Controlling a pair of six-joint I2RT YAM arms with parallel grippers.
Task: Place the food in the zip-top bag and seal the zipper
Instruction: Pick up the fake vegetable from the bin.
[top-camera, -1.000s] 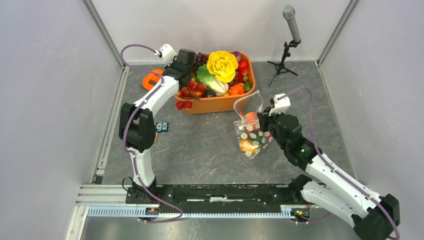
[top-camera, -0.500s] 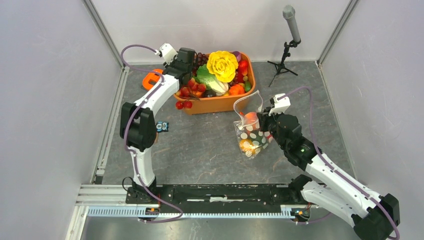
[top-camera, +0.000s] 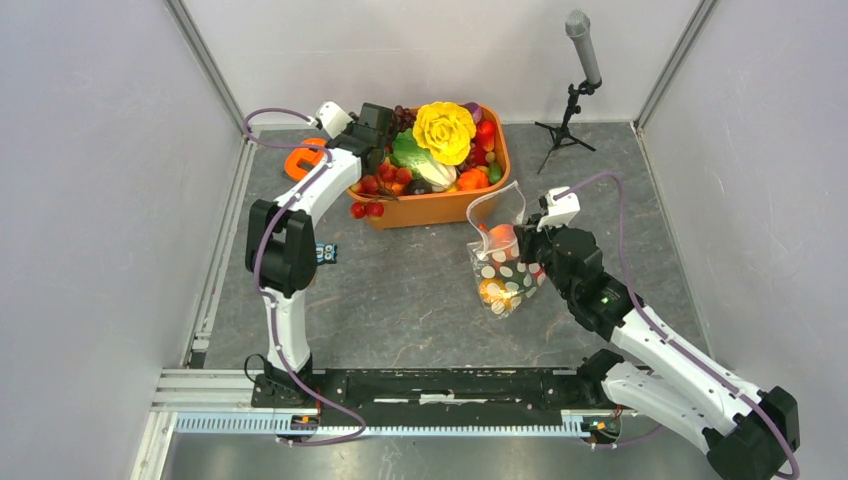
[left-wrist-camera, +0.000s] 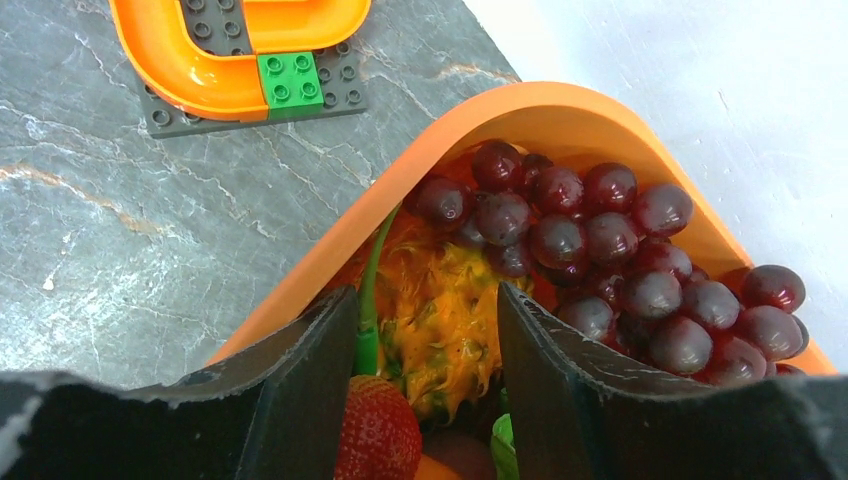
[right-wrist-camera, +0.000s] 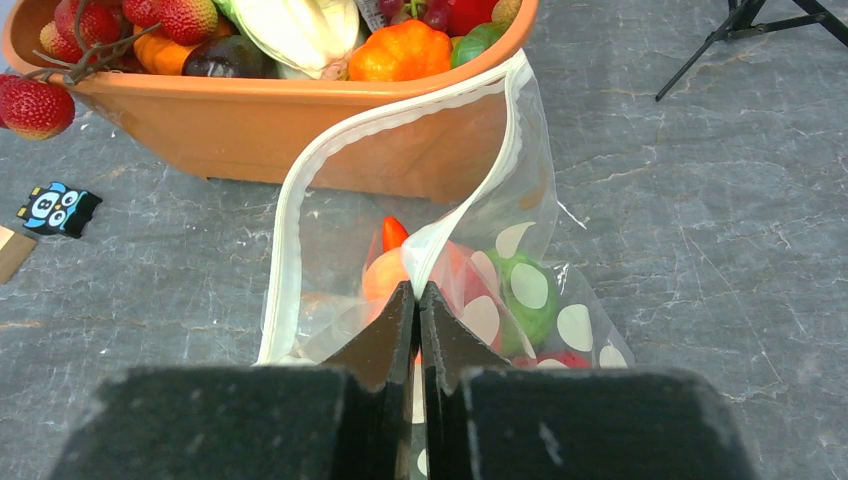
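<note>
While the right gripper (right-wrist-camera: 419, 292) is pinching the zip-top bag (right-wrist-camera: 531, 286) by its rim, the left gripper (left-wrist-camera: 425, 302) is hovering, jaws parted, over the orange tub's (left-wrist-camera: 480, 108) grapes (left-wrist-camera: 590, 232).

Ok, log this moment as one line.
left gripper: open, over orange plastic tub of toy food | right gripper: shut on whitish zipper edge of clear polka-dot zip-top bag | bag: mouth open, fruit inside
</note>
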